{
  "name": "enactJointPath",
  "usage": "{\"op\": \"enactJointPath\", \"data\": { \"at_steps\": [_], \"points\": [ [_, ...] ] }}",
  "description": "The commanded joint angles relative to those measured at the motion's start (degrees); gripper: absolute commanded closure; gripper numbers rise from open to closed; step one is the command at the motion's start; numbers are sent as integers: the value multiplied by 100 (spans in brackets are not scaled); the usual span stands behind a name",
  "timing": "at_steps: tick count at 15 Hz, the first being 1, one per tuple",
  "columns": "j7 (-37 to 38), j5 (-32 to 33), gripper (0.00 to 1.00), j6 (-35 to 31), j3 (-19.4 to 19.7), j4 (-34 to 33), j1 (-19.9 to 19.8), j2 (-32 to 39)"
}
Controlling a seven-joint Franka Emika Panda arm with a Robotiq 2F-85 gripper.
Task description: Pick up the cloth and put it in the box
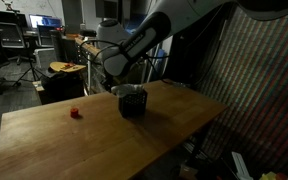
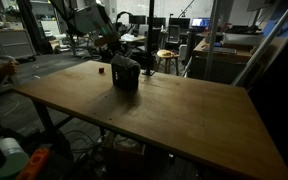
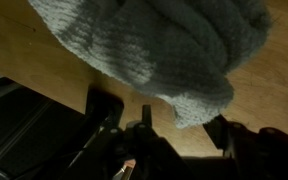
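The cloth (image 3: 154, 40), a light grey-white knitted towel, lies bunched in the top of the box and fills the top of the wrist view. One corner of it (image 3: 199, 105) hangs down between my fingers. My gripper (image 3: 174, 120) stands open, with its dark fingers (image 3: 224, 128) on either side of that corner and not touching it. The box (image 1: 132, 100), a small black mesh cube, stands on the table in both exterior views (image 2: 125, 75). My gripper (image 1: 116, 88) is well above the table, at the top edge of the box. In the exterior views the box and the arm hide most of the cloth.
A small red object (image 1: 75, 113) lies on the table a little away from the box, and the red object (image 2: 101, 70) shows again beside the box. The wooden table (image 1: 94, 145) has edges all round. Chairs, desks and a patterned screen (image 1: 259, 70) surround it.
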State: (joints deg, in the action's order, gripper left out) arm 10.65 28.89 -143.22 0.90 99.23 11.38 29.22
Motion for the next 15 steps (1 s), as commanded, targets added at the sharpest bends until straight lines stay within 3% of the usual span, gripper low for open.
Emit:
{"op": "enactJointPath", "data": {
  "at_steps": [1, 5, 15],
  "points": [
    [-149, -45, 73, 42, 117, -222, 75, 41],
    [-203, -78, 98, 41, 131, -233, 39, 1],
    [-109, -279, 96, -102, 208, -43, -125, -308]
  ]
}}
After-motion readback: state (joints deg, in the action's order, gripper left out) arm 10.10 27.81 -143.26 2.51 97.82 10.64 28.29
